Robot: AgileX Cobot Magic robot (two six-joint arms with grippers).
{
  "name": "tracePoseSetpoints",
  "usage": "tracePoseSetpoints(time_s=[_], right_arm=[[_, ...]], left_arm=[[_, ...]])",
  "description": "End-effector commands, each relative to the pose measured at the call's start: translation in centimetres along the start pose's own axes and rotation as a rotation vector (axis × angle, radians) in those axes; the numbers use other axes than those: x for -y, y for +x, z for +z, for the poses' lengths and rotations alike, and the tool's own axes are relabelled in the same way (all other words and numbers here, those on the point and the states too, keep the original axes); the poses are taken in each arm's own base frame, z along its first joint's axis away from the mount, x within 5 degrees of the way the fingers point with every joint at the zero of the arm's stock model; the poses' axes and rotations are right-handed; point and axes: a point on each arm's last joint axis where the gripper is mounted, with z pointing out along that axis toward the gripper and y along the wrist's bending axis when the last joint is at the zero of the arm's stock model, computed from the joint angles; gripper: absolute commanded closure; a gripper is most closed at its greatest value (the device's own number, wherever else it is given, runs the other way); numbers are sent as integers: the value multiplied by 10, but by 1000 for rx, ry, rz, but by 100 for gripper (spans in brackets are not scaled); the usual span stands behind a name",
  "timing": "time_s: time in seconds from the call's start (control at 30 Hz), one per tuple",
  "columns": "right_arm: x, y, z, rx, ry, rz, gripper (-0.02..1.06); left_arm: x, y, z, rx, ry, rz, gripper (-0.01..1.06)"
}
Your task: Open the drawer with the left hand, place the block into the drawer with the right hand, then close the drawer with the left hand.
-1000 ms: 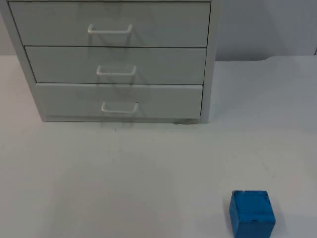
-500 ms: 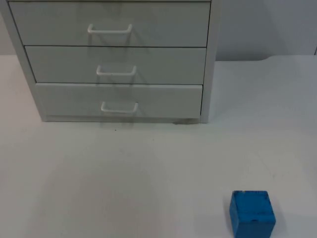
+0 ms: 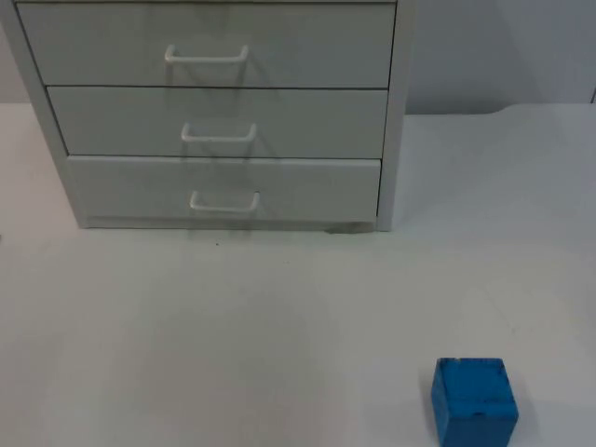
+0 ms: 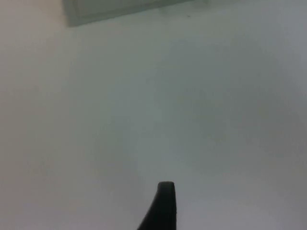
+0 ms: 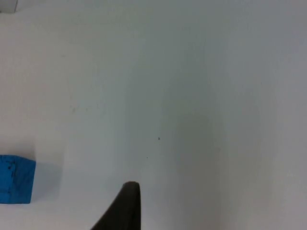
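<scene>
White table top (image 3: 233, 335) runs back to a grey partition wall (image 3: 494, 56), and against that wall we see a pale grey cabinet (image 3: 395, 112) with three drawers stacked one above another. We find the top drawer (image 3: 307, 47), the middle drawer (image 3: 307, 121) and the bottom drawer (image 3: 307, 191) all pushed in flush, each with a white bar handle; the bottom drawer's handle (image 3: 224, 202) sits at the front's middle. We see the blue block (image 3: 474, 400) resting on the table well in front of the cabinet and off to its right side, apart from everything else. From the left wrist view we make out one black fingertip (image 4: 163, 206) of the left gripper above bare table, with the foot of the cabinet (image 4: 120, 9) far ahead of it. From the right wrist view we make out one black fingertip (image 5: 125, 207) of the right gripper over the table, with the block (image 5: 17, 179) lying off to one side of it, not touching. We cannot tell how far either gripper is spread, since a single fingertip is all we get of each, and we see nothing held in either.
</scene>
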Motion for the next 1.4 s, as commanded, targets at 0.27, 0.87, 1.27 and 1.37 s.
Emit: tracePoseSetpoints(time_s=[0.27, 0.87, 1.27, 1.37], right_arm=[[1, -4, -1, 27, 5, 0, 1], [1, -5, -1, 41, 13, -8, 1], [1, -7, -1, 59, 12, -8, 1], [1, -7, -1, 63, 12, -8, 1]], left_arm=[[38, -21, 30, -106, 14, 749, 28], [56, -39, 132, -28, -112, 1417, 28], [28, -46, 203, -143, -71, 1407, 30], [29, -51, 210, -141, -71, 1419, 30]])
